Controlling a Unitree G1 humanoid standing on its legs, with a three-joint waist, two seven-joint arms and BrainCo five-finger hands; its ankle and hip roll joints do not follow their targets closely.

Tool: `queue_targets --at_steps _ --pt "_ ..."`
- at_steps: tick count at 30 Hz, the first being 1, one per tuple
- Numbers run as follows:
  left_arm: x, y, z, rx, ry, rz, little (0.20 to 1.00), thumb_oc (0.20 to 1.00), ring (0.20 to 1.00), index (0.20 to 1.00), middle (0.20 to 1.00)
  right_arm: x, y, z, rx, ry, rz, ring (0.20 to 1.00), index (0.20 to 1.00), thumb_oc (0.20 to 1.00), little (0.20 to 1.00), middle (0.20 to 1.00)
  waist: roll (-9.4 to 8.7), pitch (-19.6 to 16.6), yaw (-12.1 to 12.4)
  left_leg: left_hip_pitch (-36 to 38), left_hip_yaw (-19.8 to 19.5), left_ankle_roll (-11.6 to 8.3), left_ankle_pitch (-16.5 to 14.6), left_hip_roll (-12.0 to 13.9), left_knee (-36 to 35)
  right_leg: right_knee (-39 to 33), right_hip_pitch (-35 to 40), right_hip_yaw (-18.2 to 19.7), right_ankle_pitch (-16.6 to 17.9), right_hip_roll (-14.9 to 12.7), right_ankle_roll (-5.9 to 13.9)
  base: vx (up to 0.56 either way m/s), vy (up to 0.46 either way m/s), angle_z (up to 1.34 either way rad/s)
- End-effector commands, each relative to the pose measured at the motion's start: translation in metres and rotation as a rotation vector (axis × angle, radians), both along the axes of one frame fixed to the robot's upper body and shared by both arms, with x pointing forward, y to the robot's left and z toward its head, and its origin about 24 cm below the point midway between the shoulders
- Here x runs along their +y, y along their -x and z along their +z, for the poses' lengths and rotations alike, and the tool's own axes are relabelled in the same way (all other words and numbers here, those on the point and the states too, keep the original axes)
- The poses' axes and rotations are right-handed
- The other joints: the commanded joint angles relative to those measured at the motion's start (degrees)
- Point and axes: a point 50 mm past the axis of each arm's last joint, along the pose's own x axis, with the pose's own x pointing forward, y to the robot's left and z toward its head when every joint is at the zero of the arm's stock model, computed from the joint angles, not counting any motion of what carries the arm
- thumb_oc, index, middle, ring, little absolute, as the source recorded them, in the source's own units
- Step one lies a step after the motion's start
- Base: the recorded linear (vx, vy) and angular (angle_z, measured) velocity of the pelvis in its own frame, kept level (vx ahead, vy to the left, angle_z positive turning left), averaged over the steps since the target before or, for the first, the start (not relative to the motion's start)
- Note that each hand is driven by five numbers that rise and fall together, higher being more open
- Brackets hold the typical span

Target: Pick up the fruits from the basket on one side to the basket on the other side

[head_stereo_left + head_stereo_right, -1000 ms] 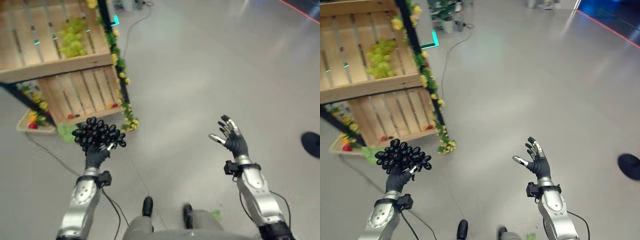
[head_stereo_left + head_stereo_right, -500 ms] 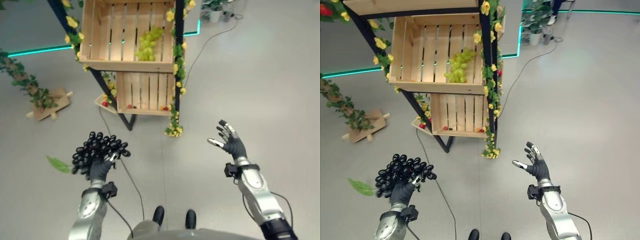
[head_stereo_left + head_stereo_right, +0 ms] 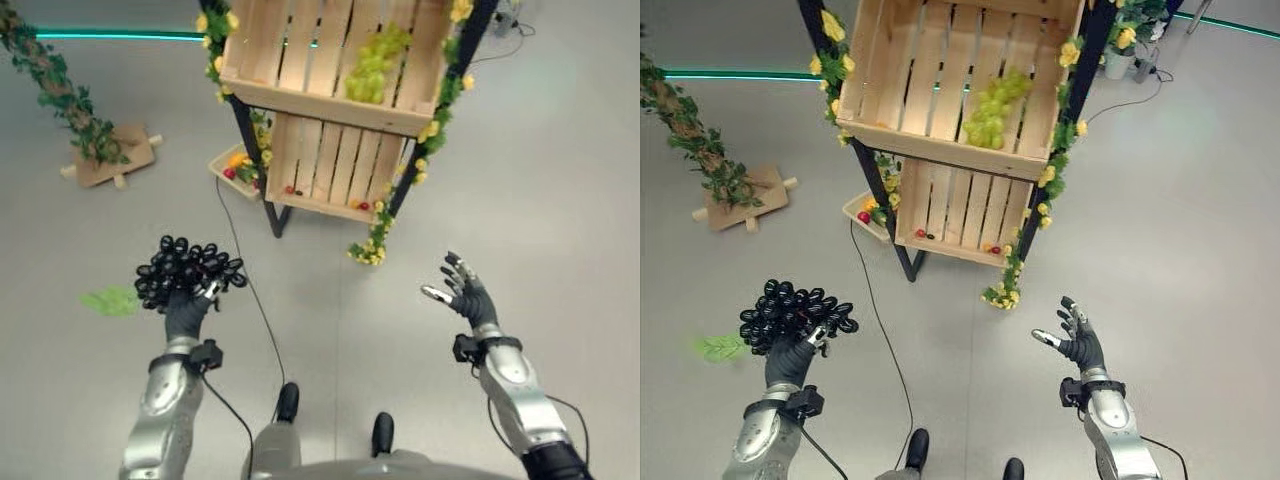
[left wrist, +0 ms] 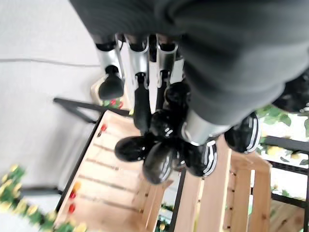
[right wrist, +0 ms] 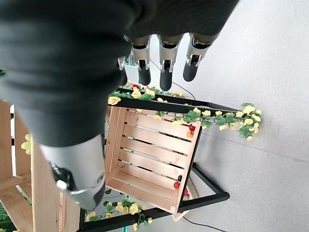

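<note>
My left hand is raised at the lower left, shut on a bunch of black grapes. In the left wrist view its fingers curl round the glossy black grapes. My right hand is held up at the lower right, open and empty, with straight fingers. Ahead stands a black rack with two wooden crates. The upper crate holds a bunch of green grapes. The lower crate has a few small red fruits along its front edge.
Yellow-flower garlands hang down the rack's posts. A small tray of fruit lies on the floor beside the rack's left foot. A green leaf hangs from the held grapes, left of my left hand, and a wooden board with a vine lies further back.
The whole picture has swung, so the rack now shows further right and nearer. Both hands keep their poses; the left still holds the black grapes.
</note>
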Motion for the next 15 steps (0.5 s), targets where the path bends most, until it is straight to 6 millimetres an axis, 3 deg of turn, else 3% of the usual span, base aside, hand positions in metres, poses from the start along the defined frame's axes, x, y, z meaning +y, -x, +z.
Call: queue_targets --at_steps 1,2,4,5,6,8,9,10,11,12,13,15 --pt "-0.005 -0.014 0.039 -0.186 -0.089 -0.06 0.2 0.2 0.2 0.2 0.2 -0.011 0.004 0.007 -0.03 0.038 -0.012 1.0 1.0 1.0 1.0 1.0 0.38 -5.0 -1.2 -1.6 -1.8 -0.54 -0.9 3.2 -1.1 12.1 0.0 0.2 -3.1 -6.1 3.93 0.15 0.328 0.06" --pt "-0.005 -0.014 0.039 -0.187 -0.09 -0.06 0.2 0.2 0.2 0.2 0.2 -0.011 0.004 0.007 -0.03 0.038 -0.012 1.0 1.0 1.0 1.0 1.0 0.29 -5.0 -1.1 -1.6 -1.6 -0.47 -1.0 3.2 -1.0 12.4 -0.2 0.4 -3.2 -6.2 4.0 0.13 0.304 0.03" --pt "-0.005 -0.02 0.043 -0.194 -0.127 -0.072 0.2 0.2 0.2 0.2 0.2 -0.008 0.003 0.006 -0.03 0.03 -0.012 1.0 1.0 1.0 1.0 1.0 -0.03 -4.5 -2.1 -0.2 -1.3 1.08 -1.4 1.2 -1.6 18.2 -3.4 2.2 2.9 -8.0 4.8 0.08 0.22 -0.03" --pt "-0.005 -0.02 0.044 -0.195 -0.127 -0.073 0.2 0.2 0.2 0.2 0.2 -0.008 0.003 0.006 -0.03 0.03 -0.012 1.0 1.0 1.0 1.0 1.0 -0.07 -4.5 -2.1 -0.2 -1.3 1.1 -1.4 1.2 -1.6 18.2 -3.5 2.3 2.8 -8.0 4.82 0.09 0.411 0.05" --pt "-0.001 -0.022 0.052 -0.216 -0.17 -0.062 0.2 0.2 0.2 0.2 0.2 -0.007 0.002 0.008 -0.044 0.017 -0.019 1.0 1.0 1.0 1.0 1.0 1.25 -3.0 -2.8 1.9 -0.5 2.65 -2.3 1.1 -2.2 26.6 -7.6 0.3 8.0 -10.2 4.6 0.04 0.311 -0.02" --pt "0.0 -0.023 0.053 -0.22 -0.184 -0.059 0.2 0.2 0.2 0.2 0.2 -0.005 0.001 0.007 -0.041 0.017 -0.014 1.0 1.0 1.0 1.0 1.0 1.59 -2.8 -2.8 2.5 0.2 2.83 -2.8 1.1 -2.3 27.2 -8.5 -1.6 6.6 -10.7 4.5 0.09 0.283 -0.2" --pt "-0.001 -0.024 0.054 -0.223 -0.191 -0.061 0.2 0.2 0.2 0.2 0.2 -0.005 0.002 0.006 -0.036 0.011 -0.018 1.0 1.0 1.0 1.0 1.0 1.68 -2.9 -3.5 3.4 0.1 2.94 -3.2 0.8 -2.7 25.6 -9.7 -1.3 5.0 -9.1 4.24 0.18 0.223 -0.49" --pt "-0.003 -0.025 0.056 -0.234 -0.194 -0.066 0.2 0.2 0.2 0.2 0.2 -0.005 0.002 0.004 -0.027 0.014 -0.017 1.0 1.0 1.0 1.0 1.0 1.97 -2.8 -4.3 4.7 0.2 2.9 -3.9 0.8 -2.9 23.5 -11.2 -1.5 1.6 -5.7 3.33 0.13 0.128 -0.59" --pt "-0.003 -0.025 0.056 -0.234 -0.194 -0.066 0.2 0.2 0.2 0.2 0.2 -0.005 0.002 0.004 -0.027 0.014 -0.017 1.0 1.0 1.0 1.0 1.0 1.97 -2.8 -4.3 4.7 0.2 2.9 -3.9 0.8 -2.9 23.5 -11.2 -1.5 1.6 -5.7 3.33 0.18 0.109 -0.6" --pt "0.0 -0.028 0.064 -0.258 -0.217 -0.056 0.2 0.2 0.2 0.2 0.2 -0.006 0.002 0.002 -0.016 0.014 -0.016 1.0 1.0 1.0 1.0 1.0 1.34 -2.5 -3.7 6.0 1.9 2.56 -4.9 0.3 -3.0 15.6 -10.5 -8.9 1.3 -5.3 2.94 0.11 0.052 -0.28" --pt "0.002 -0.028 0.067 -0.263 -0.237 -0.063 0.2 0.2 0.2 0.2 0.2 -0.005 0.003 -0.001 -0.004 0.01 -0.014 1.0 1.0 1.0 1.0 1.0 1.18 -2.7 -2.7 6.1 3.0 2.28 -5.1 0.2 -2.7 14.2 -9.0 -12.9 1.3 -6.9 3.36 0.12 0.054 -0.2" --pt "0.002 -0.025 0.066 -0.257 -0.251 -0.078 0.2 0.2 0.2 0.2 0.2 -0.005 0.004 -0.006 0.027 0.025 0.002 1.0 1.0 1.0 1.0 1.0 0.42 -3.4 -2.8 7.2 4.0 2.18 -6.3 0.2 -2.1 10.7 -5.9 -12.8 1.3 -6.2 3.55 0.1 -0.02 -0.15"
